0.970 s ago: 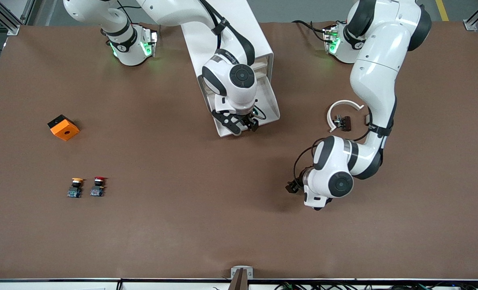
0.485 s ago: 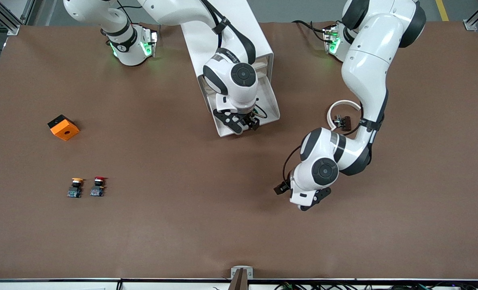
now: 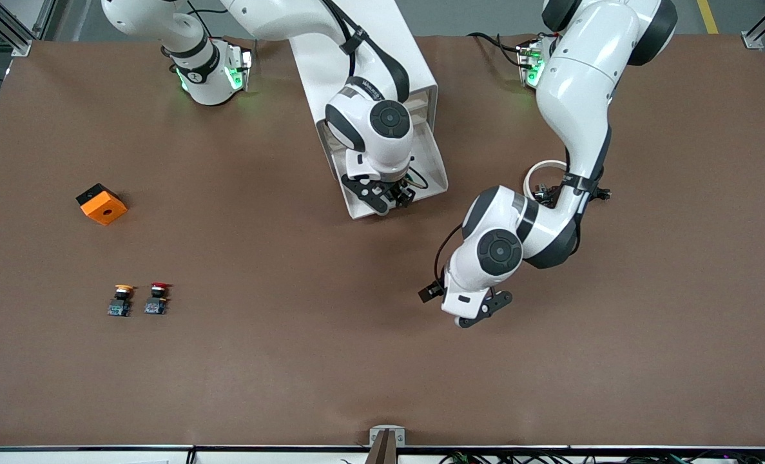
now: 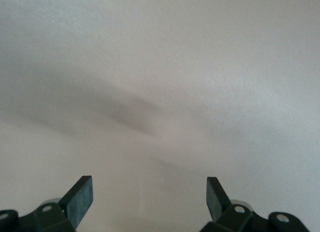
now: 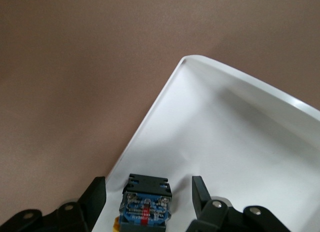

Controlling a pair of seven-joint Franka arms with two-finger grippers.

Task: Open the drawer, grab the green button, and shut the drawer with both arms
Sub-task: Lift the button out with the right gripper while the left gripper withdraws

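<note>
The button [image 5: 146, 202] stands in the open drawer [image 5: 240, 142], close to the tray's front corner. Only its black body and blue-grey base show to you in the right wrist view; the cap is hidden. Judge it light, rigid and small, with flat plastic flanks that should take a squeeze well. The smooth tray floor may let it skate if one finger lands first, so take it square across the body, above the base.

The drawer [image 3: 435, 169] juts from the white cabinet [image 3: 408, 58] at twelve o'clock of the table's centre.

The right gripper [image 5: 147, 189] hangs low over the tray. Its fingers [image 5: 97, 189] stand partly apart on either side of the button, with a thin gap on each flank, and they hold nothing yet. In the front view the right gripper [image 3: 392, 196] points straight down from a forearm reaching over the cabinet.

The left gripper [image 3: 482, 309] is moving over bare table at five o'clock of the drawer's front. It is empty, its fingers [image 4: 80, 197] spread fully wide, and the elbow is folded back toward its base.

A yellow-capped button [image 3: 120, 300] and a red-capped button [image 3: 156, 298] sit together at eight o'clock of the centre. An orange block [image 3: 102, 203] lies at nine o'clock.
</note>
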